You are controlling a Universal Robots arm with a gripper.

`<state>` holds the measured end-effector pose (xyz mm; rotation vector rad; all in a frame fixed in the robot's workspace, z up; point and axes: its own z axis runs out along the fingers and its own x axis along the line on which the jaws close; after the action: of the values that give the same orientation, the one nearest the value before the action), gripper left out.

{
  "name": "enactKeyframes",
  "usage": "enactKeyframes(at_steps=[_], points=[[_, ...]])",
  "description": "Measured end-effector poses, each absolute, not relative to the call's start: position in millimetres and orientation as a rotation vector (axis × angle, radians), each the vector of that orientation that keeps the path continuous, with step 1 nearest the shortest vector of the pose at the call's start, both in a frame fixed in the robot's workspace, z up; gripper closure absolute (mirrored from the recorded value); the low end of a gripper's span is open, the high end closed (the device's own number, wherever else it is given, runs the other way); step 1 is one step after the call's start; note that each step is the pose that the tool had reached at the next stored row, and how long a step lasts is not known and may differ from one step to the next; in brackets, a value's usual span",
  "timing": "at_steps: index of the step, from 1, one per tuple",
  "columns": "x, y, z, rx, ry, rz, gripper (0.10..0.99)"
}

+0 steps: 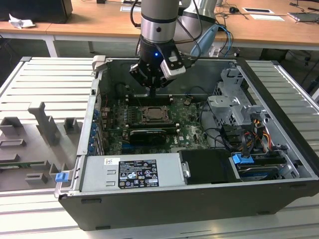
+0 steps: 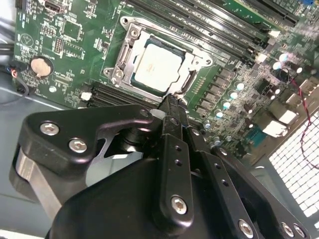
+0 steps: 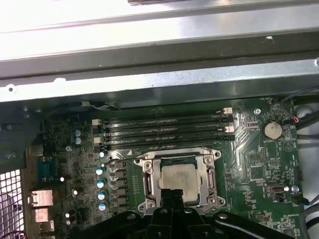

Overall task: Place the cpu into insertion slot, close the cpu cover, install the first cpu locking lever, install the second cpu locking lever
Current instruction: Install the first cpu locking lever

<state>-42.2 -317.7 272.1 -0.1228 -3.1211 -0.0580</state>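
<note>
Ext view: matte black two-finger gripper [image 1: 152, 92] hangs inside black metal pc case [image 1: 149, 209], just above square metal socket [image 1: 141, 118].
2nd wrist view: gripper [image 2: 172, 99] clenched, nothing btwn tips. Small flat pale-grey cpu [image 2: 158, 67] sits in socket, thin silvery windowed cpu cover [image 2: 128, 50] flat around it.
1st wrist view: gripper [image 3: 173, 193] over socket edge. cpu [image 3: 180, 178] in socket, long black memory slots [image 3: 164, 132] just beside socket.

Robotics lab or workshop bay. Open desktop computer case [image 1: 149, 209], motherboard [image 1: 192, 132] exposed, on a ribbed aluminium bench [image 1: 50, 79]. Grey holding fixtures [image 1: 44, 119] standing on that bench toward the exterior view's left. 1 industrial robot arm [image 1: 158, 25] reaching down into the case, cables [image 1: 222, 31] trailing. Wooden desks [image 1: 99, 22] behind, carrying papers [image 1: 267, 17].
</note>
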Motion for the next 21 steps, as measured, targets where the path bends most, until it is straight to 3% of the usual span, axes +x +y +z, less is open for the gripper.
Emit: enactKeyframes(at_steps=[21], points=[[-58.6,-317.8,267.7,-0.015,-3.135,-0.058,0.980]])
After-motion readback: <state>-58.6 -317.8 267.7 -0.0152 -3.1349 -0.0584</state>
